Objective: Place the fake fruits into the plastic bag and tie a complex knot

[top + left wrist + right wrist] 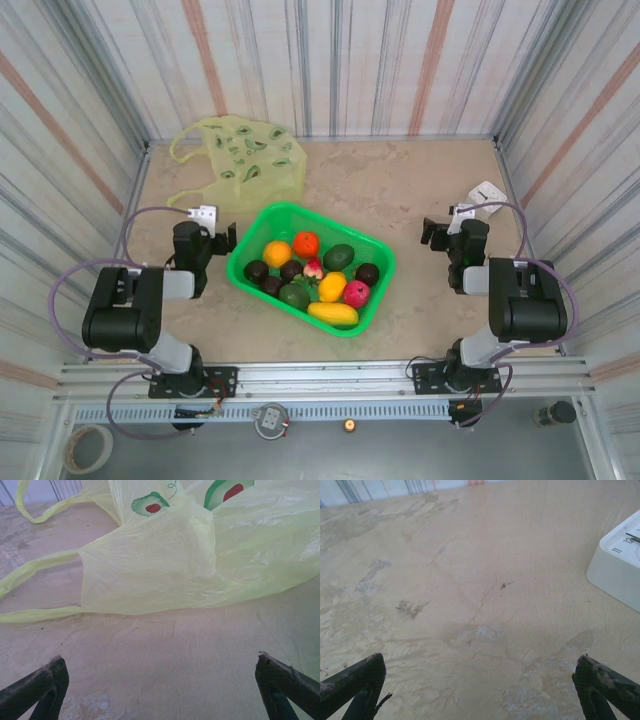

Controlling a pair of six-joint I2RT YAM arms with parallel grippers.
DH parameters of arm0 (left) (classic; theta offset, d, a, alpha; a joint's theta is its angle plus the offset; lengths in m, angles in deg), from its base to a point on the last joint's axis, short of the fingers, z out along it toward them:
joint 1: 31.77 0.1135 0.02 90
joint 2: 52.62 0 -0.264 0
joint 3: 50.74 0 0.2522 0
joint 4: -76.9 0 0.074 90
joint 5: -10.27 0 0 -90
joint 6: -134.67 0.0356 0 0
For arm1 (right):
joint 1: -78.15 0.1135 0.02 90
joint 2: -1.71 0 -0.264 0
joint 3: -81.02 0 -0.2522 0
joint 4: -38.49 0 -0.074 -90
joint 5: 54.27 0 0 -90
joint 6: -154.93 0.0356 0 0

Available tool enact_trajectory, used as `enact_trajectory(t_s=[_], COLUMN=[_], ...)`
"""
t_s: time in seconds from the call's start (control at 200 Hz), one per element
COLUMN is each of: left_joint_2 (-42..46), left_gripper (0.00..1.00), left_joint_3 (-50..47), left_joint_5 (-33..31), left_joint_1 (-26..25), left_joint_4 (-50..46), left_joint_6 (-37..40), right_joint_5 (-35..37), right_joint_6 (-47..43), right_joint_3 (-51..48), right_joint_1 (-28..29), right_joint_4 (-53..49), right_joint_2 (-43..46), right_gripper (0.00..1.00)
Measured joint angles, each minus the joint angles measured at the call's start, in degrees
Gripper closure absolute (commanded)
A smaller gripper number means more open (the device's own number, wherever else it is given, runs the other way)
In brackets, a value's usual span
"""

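Yellow-green and thin, the plastic bag (165, 565) lies crumpled on the counter (165, 645) just ahead of the left pincer (159, 672), its loop handles (40, 568) trailing off to that pincer's left. Both pincers stand released, jaws wide and holding nothing. The right pincer (479, 672) hovers over bare counter, a white clock (620, 565) ahead to its right. The fake fruits (312, 272) sit heaped in a green basket (243, 255) between the two pincers.

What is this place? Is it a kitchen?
Not a kitchen, probably a robot testing booth: two robot arms bolted beside a table, striped walls all around, fake fruits in a green basket.
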Motion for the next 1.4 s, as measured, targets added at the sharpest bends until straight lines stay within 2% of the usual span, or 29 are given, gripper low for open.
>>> enact_trajectory(t_s=[0.426, 0.641, 1.062, 1.202, 1.403], left_joint_2=[0.0, 0.0, 0.0, 1.8, 13.9], left_gripper=[0.01, 0.01, 0.01, 0.01, 0.01], left_joint_3=[0.0, 0.0, 0.0, 0.0, 1.0], left_joint_5=[4.2, 2.1, 1.2, -4.7, -14.0], left_joint_1=[2.6, 0.0, 0.0, -1.2, -2.1], left_joint_4=[0.0, 0.0, 0.0, -0.8, -9.8], left_joint_6=[0.0, 0.2, 0.4, -0.1, -1.9], right_joint_5=[0.0, 0.0, 0.0, 2.3, 10.6], right_joint_6=[0.0, 0.0, 0.0, 0.6, 1.7], right_joint_3=[0.0, 0.0, 0.0, 0.0, 7.0], right_joint_1=[0.0, 0.0, 0.0, 0.1, 2.2], right_joint_4=[0.0, 0.0, 0.0, -2.6, -18.3], right_joint_2=[0.0, 0.0, 0.0, 1.9, 14.8], right_gripper=[0.01, 0.01, 0.01, 0.01, 0.01])
